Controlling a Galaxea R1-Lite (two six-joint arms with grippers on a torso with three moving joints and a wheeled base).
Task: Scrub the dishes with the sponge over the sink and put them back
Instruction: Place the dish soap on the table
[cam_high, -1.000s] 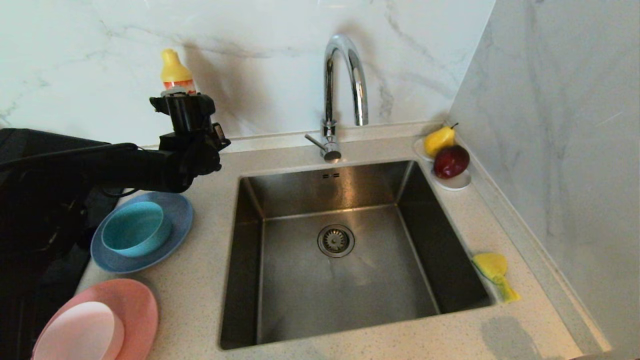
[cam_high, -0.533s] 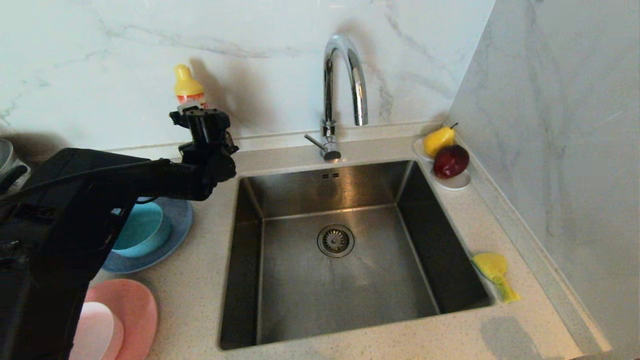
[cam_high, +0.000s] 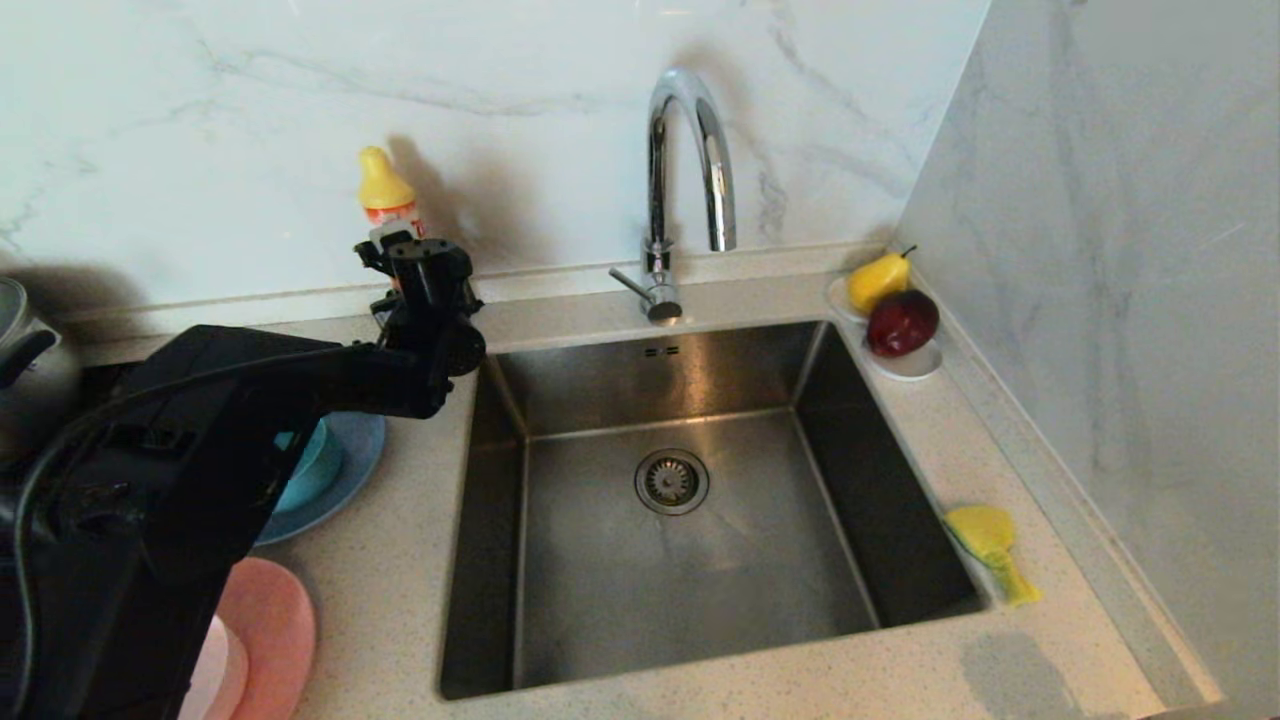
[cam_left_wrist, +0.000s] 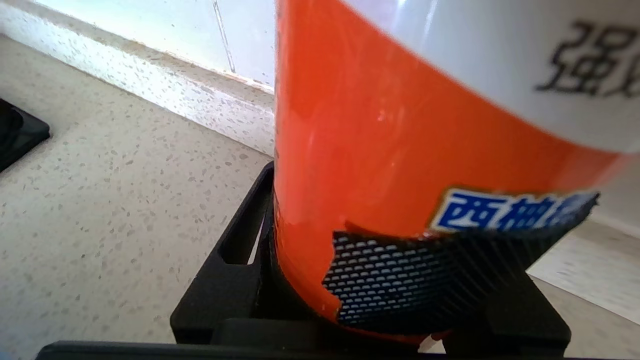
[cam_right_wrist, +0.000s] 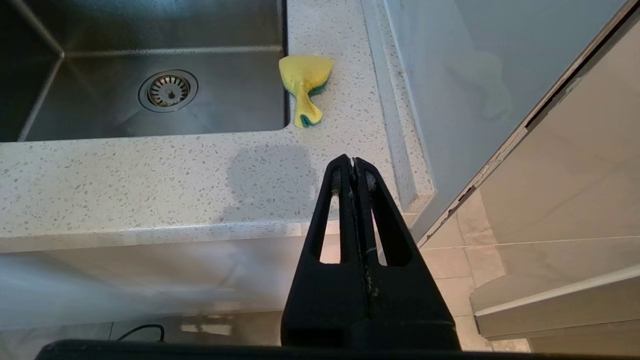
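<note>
Speckled counter (cam_high: 400, 590) around the sink (cam_high: 520, 560)
On it: 1 blue plate (cam_high: 345, 475), 1 pink plate (cam_high: 280, 630), a yellow sponge (cam_high: 985, 545) and a white fruit dish (cam_high: 910, 365).

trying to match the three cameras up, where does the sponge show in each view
Head view: the sponge lies on the counter by the sink's right rim, toward the near corner.
Left wrist view: not in it; the detergent bottle held in the left gripper fills it.
Right wrist view: sponge on the counter at the sink's corner, beyond the shut right gripper.
Shared landmark: the drain strainer.
</note>
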